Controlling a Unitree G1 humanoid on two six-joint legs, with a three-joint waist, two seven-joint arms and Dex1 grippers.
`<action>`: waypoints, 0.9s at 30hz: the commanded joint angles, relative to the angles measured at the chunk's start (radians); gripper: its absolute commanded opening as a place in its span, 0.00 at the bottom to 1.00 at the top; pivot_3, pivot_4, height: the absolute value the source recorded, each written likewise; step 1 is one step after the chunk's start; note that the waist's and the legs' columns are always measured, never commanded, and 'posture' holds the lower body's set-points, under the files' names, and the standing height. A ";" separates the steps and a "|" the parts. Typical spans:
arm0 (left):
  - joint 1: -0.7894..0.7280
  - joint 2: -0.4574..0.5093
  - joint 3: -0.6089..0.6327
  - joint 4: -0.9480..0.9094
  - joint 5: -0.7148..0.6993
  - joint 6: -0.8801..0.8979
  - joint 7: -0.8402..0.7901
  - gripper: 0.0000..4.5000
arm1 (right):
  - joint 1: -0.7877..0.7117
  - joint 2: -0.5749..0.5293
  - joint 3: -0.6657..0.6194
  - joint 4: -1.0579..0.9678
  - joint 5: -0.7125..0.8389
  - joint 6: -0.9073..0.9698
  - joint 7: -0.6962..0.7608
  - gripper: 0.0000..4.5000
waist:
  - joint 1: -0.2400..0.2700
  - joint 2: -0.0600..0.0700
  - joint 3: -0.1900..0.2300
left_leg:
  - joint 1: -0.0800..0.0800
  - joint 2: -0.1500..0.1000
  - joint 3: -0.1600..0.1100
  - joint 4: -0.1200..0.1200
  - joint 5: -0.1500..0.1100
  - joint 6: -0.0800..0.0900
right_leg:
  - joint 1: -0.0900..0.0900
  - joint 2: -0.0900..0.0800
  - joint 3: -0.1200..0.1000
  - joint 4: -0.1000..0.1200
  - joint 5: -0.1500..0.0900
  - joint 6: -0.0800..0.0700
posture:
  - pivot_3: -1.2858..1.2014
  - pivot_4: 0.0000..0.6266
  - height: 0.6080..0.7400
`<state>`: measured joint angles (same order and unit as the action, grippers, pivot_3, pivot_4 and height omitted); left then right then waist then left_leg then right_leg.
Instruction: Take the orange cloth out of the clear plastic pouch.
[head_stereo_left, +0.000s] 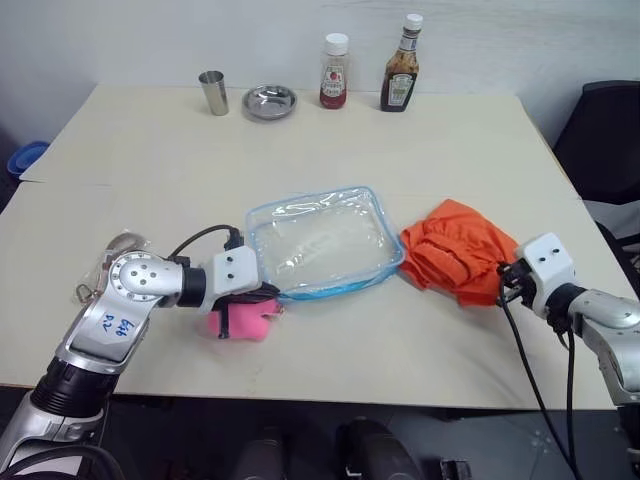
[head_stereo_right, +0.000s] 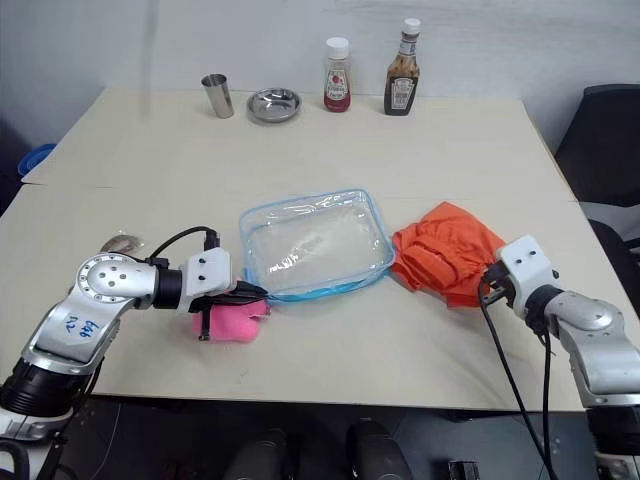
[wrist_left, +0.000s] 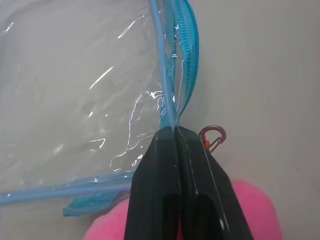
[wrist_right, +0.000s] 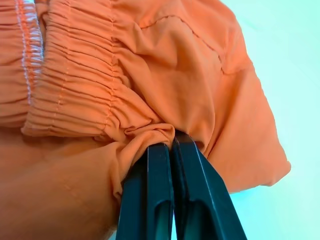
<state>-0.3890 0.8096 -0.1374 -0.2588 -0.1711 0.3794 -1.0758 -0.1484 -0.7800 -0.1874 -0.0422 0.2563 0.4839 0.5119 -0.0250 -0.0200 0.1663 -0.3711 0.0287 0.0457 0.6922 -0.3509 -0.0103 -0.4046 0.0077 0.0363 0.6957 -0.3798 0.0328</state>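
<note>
The clear plastic pouch (head_stereo_left: 320, 240) lies flat in the middle of the table, with nothing inside it and its light blue zip edge (wrist_left: 186, 55) gaping. My left gripper (wrist_left: 175, 131) is shut on the pouch's near-left corner edging, just above a pink plush toy (head_stereo_left: 243, 320). The orange cloth (head_stereo_left: 455, 250) lies crumpled on the table to the right of the pouch, outside it, its left edge touching the pouch's right side. My right gripper (wrist_right: 172, 137) is shut on a fold of the cloth at its near-right side.
At the far edge stand a steel cup (head_stereo_left: 212, 92), a steel bowl (head_stereo_left: 270, 101), a ketchup bottle (head_stereo_left: 334, 71) and a dark sauce bottle (head_stereo_left: 400, 70). A small red carabiner (wrist_left: 212, 137) lies by the plush. A black chair (head_stereo_left: 610, 130) stands at the right.
</note>
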 joint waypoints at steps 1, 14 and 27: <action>0.012 0.018 0.023 -0.030 -0.040 -0.022 -0.039 0.00 | 0.014 0.008 -0.106 -0.009 -0.049 0.043 -0.126 0.00 | 0.000 0.000 0.000 | 0.000 0.000 0.000 0.000 0.000 0.000 | 0.000 0.000 0.000 0.000 0.000 0.000 | 0.52 0.24 1.00; -0.016 0.014 0.000 0.016 -0.046 -0.103 -0.112 0.09 | 0.212 0.016 -0.023 -0.383 0.053 0.105 0.069 0.10 | -0.006 0.001 0.000 | 0.002 0.000 0.000 -0.005 0.000 -0.001 | -0.001 0.001 0.001 0.000 0.000 0.000 | 0.52 0.24 1.00; -0.057 0.148 0.333 0.061 -0.389 0.252 -0.168 0.58 | 0.305 -0.353 -0.506 -0.104 0.242 0.230 0.580 0.78 | -0.006 0.000 0.001 | 0.001 -0.001 0.000 -0.006 0.001 0.001 | 0.000 0.000 0.000 -0.002 0.000 0.000 | 0.52 0.24 1.00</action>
<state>-0.4360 0.9143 0.1019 -0.2141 -0.4963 0.5828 -1.2105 0.1650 -1.0930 -0.5848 -0.2045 0.4585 0.6841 1.0171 -0.0309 -0.0204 0.1668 -0.3689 0.0276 0.0455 0.6862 -0.3501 -0.0098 -0.4045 0.0081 0.0367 0.6933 -0.3798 0.0328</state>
